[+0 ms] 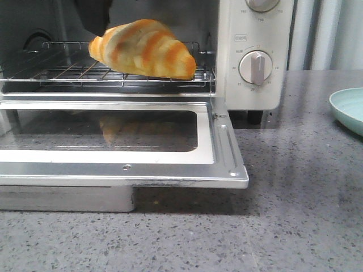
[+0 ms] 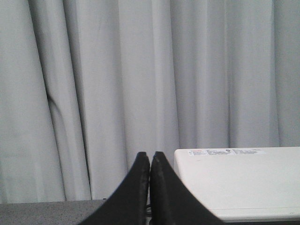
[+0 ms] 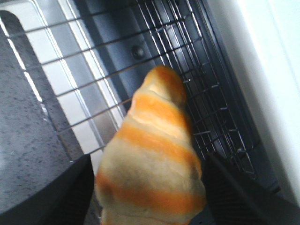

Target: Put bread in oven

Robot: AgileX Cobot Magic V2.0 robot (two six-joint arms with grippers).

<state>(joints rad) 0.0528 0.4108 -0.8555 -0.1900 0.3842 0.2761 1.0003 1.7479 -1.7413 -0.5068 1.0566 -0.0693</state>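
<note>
The bread, a golden roll with orange and cream stripes, hangs tilted in the mouth of the oven. Its right end sits at the front rail of the wire rack. My right gripper reaches in from above at the roll's raised left end. In the right wrist view the bread sits between the black fingers of the right gripper, which is shut on its raised end. The left gripper is shut on nothing, up beside the oven's top, facing the curtain.
The oven's glass door lies dropped open and flat, jutting out over the grey speckled counter. Beige knobs are on the oven's right panel. A pale green plate sits at the right edge.
</note>
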